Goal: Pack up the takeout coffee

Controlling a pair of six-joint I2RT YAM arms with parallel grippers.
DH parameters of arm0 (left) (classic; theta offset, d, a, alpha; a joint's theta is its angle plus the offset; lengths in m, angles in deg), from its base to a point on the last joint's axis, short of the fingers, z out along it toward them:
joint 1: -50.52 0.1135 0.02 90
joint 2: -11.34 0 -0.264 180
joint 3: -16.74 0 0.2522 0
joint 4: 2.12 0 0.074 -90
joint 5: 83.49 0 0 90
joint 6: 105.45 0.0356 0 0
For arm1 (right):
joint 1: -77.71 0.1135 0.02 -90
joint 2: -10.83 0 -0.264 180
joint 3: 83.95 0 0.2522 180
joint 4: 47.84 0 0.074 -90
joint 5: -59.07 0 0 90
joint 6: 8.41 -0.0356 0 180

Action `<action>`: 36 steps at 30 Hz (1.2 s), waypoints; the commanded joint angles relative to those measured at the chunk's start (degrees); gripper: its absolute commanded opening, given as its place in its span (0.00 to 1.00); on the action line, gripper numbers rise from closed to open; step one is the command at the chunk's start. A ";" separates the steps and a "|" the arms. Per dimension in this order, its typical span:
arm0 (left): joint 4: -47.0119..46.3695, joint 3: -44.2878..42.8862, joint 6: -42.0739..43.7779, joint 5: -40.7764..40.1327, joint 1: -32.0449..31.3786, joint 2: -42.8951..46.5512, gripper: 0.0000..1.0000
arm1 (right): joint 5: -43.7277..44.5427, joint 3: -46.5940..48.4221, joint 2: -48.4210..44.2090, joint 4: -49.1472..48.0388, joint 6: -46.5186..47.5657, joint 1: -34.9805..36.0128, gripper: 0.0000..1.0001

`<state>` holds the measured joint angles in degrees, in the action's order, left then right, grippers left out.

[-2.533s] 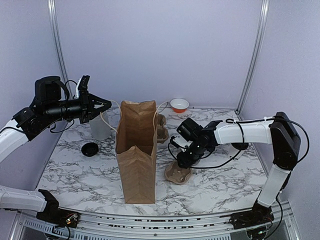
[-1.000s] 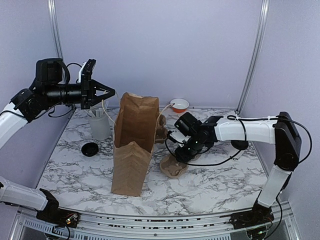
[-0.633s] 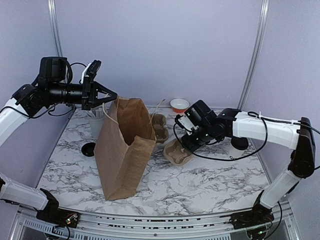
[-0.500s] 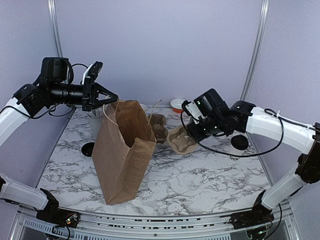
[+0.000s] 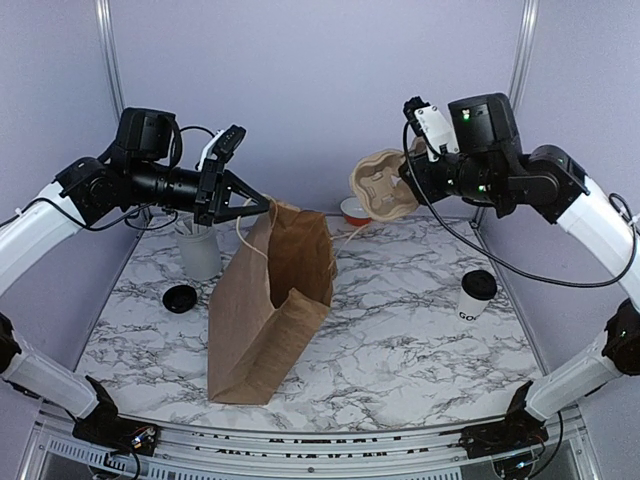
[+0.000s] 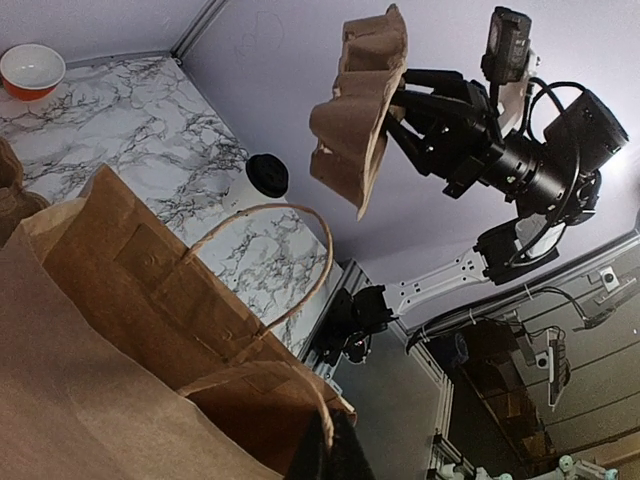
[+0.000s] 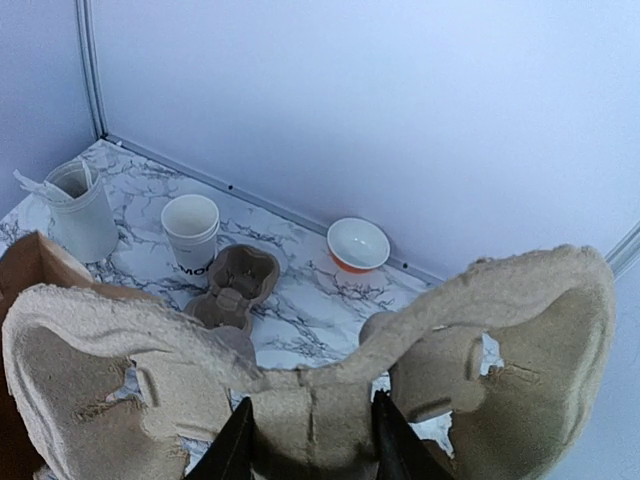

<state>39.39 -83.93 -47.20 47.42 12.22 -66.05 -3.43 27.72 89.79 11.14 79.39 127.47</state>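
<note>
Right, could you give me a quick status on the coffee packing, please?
Left hand shut on bag handle, paper bag tilted open. Right hand holds cup carrier aloft. Takeout coffee upright on table, untouched. Nothing blocking it.

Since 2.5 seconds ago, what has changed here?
The right arm lifted the moulded brown pulp cup carrier off the table high into the air. The left arm, jaws shut on the handle of the brown paper bag, swung right, tilting it. The black-lidded white paper cup and orange bowl stayed.
</note>
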 commanded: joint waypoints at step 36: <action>-5.63 -5.45 -0.72 -3.87 -8.19 -7.30 0.00 | -28.28 -24.45 -11.18 -22.00 7.43 11.95 0.35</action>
<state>37.18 -90.51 -46.98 44.42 4.41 -73.94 -26.97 3.48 79.39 -7.29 88.24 138.77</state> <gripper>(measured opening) 0.021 0.349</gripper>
